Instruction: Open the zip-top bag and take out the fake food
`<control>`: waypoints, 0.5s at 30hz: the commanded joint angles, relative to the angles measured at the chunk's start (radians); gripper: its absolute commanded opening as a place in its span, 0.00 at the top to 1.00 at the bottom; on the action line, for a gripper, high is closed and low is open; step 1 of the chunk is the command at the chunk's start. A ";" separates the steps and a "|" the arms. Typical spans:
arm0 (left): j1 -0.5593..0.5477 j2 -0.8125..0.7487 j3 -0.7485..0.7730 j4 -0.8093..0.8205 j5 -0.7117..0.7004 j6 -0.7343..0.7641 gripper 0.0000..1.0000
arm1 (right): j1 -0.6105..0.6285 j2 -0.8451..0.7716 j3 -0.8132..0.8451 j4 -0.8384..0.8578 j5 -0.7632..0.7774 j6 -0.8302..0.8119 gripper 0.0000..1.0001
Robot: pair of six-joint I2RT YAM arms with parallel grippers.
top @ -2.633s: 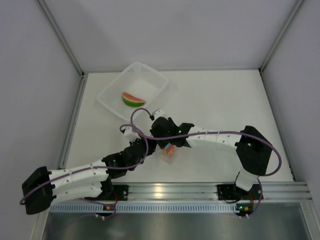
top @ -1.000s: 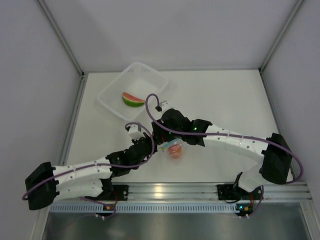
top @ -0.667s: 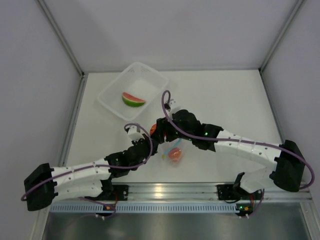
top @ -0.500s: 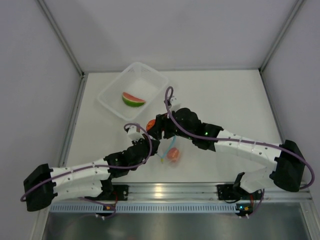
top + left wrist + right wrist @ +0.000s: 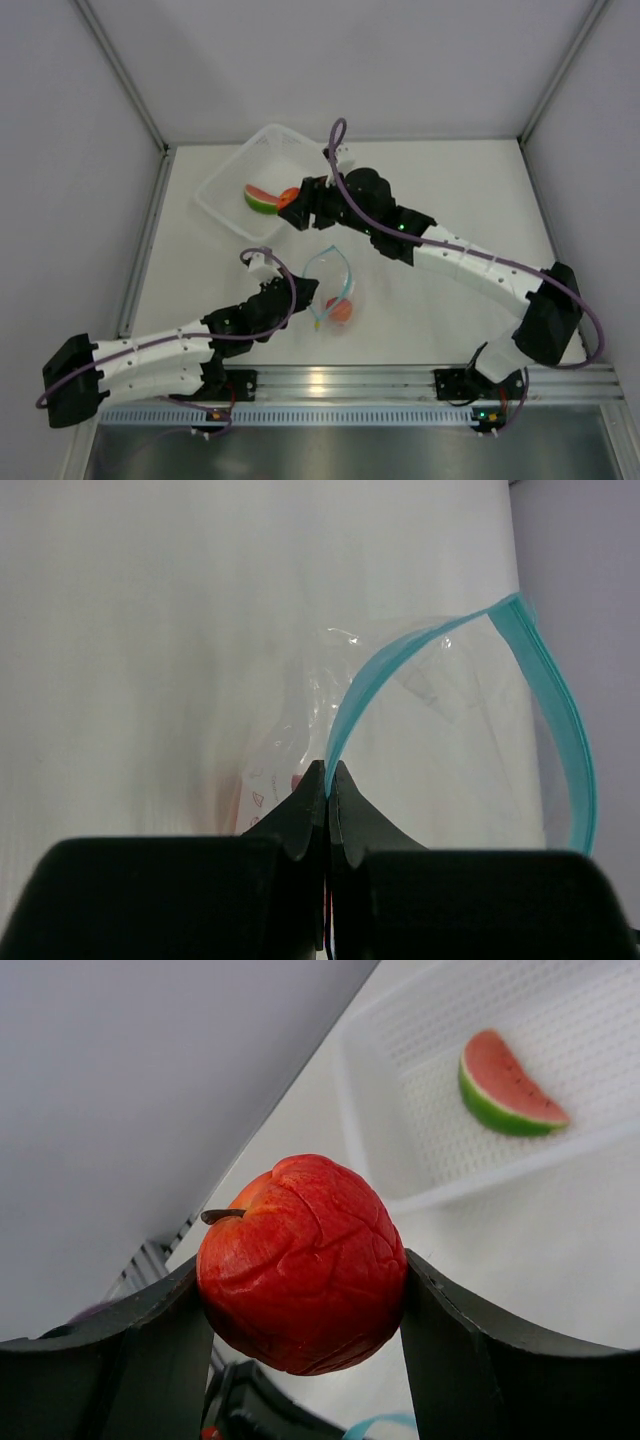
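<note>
The clear zip-top bag lies open on the table, its light blue zip strip curving in a loop. My left gripper is shut on the strip's left side. An orange-peach fruit is still inside the bag. My right gripper is shut on the round red apple, held above the near rim of the white basket. The watermelon wedge lies in the basket and also shows in the right wrist view.
The basket stands at the back left near the left wall. A metal rail runs along the near edge by the arm bases. The enclosure walls close in the table's back and sides.
My right gripper has drawn the red apple out of the bag and carried it up and left to the basket's rim. The bag mouth now gapes open. The left gripper keeps its hold.
</note>
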 commanded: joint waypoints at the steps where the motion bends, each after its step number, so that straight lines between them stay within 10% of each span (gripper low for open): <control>1: -0.003 -0.050 -0.013 0.010 -0.025 -0.015 1.00 | -0.076 0.109 0.131 0.005 -0.034 -0.058 0.67; 15: -0.003 -0.116 -0.016 -0.051 -0.042 -0.010 1.00 | -0.190 0.536 0.592 -0.101 -0.020 -0.296 0.64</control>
